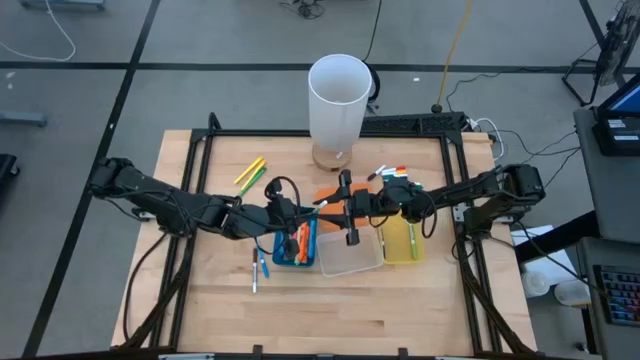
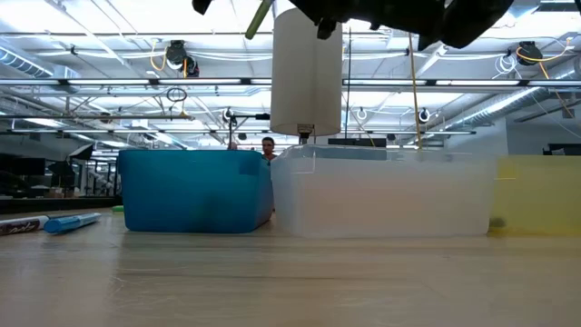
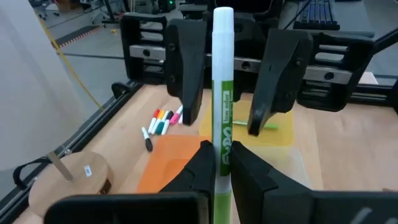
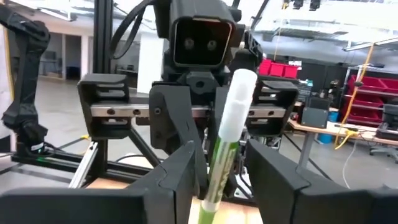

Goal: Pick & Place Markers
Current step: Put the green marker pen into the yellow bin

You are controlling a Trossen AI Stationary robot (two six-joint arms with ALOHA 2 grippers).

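Observation:
A marker [image 3: 222, 93] with a green barrel and a white cap stands nearly upright in the air over the bins at the table's middle. My left gripper [image 3: 224, 165] is shut on it. My right gripper [image 4: 221, 171] faces it from the table's right, open. Its fingers [image 3: 186, 74] stand on either side of the marker without touching. In the high view both grippers meet at the marker [image 1: 324, 204]. The low view shows only its slanted green barrel [image 2: 259, 18] at the top. Other markers lie in the blue bin [image 1: 295, 245] and on the table. My left gripper pinches the marker's green barrel [image 3: 222, 152] between its two fingers, coming level from the table's left and lying across it. The marker is lifted clear and stands tilted, with its white cap end [image 3: 223, 25] uppermost.
A clear bin [image 1: 350, 258] and a yellow bin [image 1: 400, 242] sit right of the blue one, an orange bin [image 1: 328, 192] behind. A tall white cylinder [image 1: 340, 100] stands at the far edge. Loose markers lie far left [image 1: 250, 172], far right [image 1: 390, 173] and near [image 1: 258, 268].

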